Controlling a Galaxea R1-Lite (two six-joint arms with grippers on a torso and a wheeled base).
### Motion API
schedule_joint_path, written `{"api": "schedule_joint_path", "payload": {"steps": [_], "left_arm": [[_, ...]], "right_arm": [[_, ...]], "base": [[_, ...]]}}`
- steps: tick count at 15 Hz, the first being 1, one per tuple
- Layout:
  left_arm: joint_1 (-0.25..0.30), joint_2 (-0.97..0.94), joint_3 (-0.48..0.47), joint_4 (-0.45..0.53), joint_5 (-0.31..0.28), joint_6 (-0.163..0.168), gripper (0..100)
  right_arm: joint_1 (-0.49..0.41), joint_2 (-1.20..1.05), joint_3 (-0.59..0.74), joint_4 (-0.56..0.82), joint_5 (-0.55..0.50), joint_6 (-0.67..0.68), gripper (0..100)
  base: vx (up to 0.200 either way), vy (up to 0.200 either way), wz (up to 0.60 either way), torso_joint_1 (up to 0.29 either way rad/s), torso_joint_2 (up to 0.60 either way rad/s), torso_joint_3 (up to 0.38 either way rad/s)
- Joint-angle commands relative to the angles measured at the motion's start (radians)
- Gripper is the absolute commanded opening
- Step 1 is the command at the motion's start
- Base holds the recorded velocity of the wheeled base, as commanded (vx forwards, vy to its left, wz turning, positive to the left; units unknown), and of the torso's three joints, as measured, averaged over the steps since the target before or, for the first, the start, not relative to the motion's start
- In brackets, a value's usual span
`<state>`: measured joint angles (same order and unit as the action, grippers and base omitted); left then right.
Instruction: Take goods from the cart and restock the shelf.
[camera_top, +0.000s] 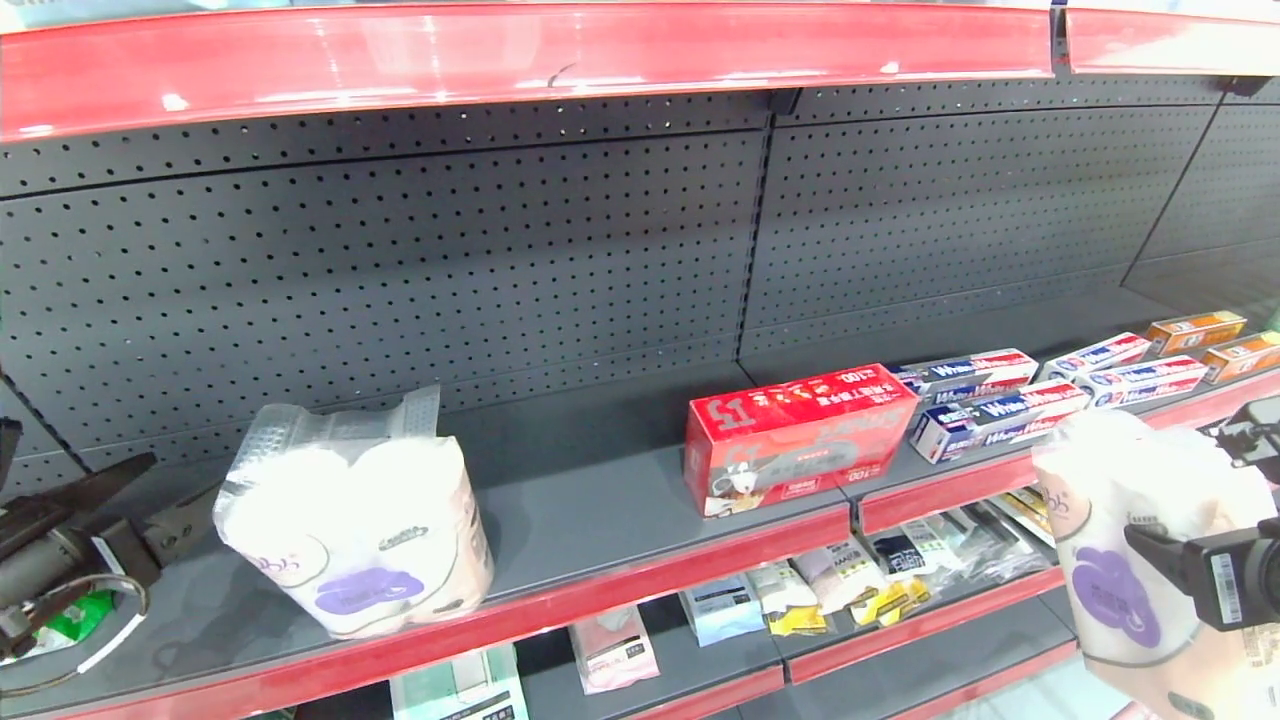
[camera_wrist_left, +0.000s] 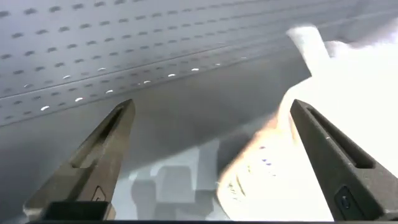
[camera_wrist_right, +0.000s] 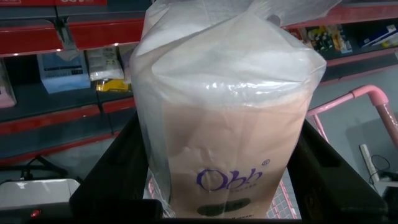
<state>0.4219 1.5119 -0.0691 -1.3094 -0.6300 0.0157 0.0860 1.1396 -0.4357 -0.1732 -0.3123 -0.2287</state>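
Observation:
A white pack of toilet paper rolls (camera_top: 350, 530) with a purple label stands on the grey shelf board (camera_top: 600, 500), towards its left. My left gripper (camera_top: 150, 500) hovers open just left of that pack; in the left wrist view its fingers (camera_wrist_left: 106, 155) are spread wide, with the white pack (camera_wrist_left: 348, 81) off to one side. At the right, below shelf level, my right gripper (camera_top: 1200, 570) is shut on a second toilet paper pack (camera_top: 1130, 560). That pack (camera_wrist_right: 230, 124) sits upright between the jaws of the right gripper (camera_wrist_right: 227, 186).
A red box (camera_top: 800, 435) lies mid-shelf, with toothpaste boxes (camera_top: 990, 400) and orange boxes (camera_top: 1200, 335) to its right. Small packets (camera_top: 800, 590) lie on the lower shelf. A red-edged shelf (camera_top: 500, 50) hangs overhead. The pink cart (camera_wrist_right: 373, 99) is beside the held pack.

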Motion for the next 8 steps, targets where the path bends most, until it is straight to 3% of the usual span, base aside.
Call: {"api": "schedule_joint_path", "payload": {"steps": [1,3,4,5,6,8], "left_arm": [[-0.002,-0.082,0.028,0.002,-0.019,0.004,100],[-0.022,-0.133,0.028,0.007,-0.033,-0.002,100],[-0.038,-0.188,0.031,0.045,-0.088,-0.002,100],[-0.077,-0.283,0.029,0.145,-0.128,-0.002,100],[-0.095,-0.314,0.026,0.185,-0.128,-0.002,100],[-0.12,-0.486,0.009,0.412,-0.128,-0.002,100]], "right_arm": [[0.015,-0.024,-0.005,-0.002,0.001,-0.001,0],[0.032,-0.05,-0.003,-0.002,0.001,-0.001,0],[0.034,-0.072,-0.001,-0.002,0.001,-0.001,0],[0.032,-0.095,0.006,-0.002,0.001,0.0,0],[0.032,-0.101,0.008,-0.002,0.001,0.0,0],[0.031,-0.121,0.008,0.0,0.009,-0.001,0]], "base": [[0.0,0.0,0.0,0.0,0.0,0.0],[0.0,0.0,0.0,0.0,0.0,0.0],[0.0,0.0,0.0,0.0,0.0,0.0],[0.0,0.0,0.0,0.0,0.0,0.0],[0.0,0.0,0.0,0.0,0.0,0.0],[0.0,0.0,0.0,0.0,0.0,0.0]]}}
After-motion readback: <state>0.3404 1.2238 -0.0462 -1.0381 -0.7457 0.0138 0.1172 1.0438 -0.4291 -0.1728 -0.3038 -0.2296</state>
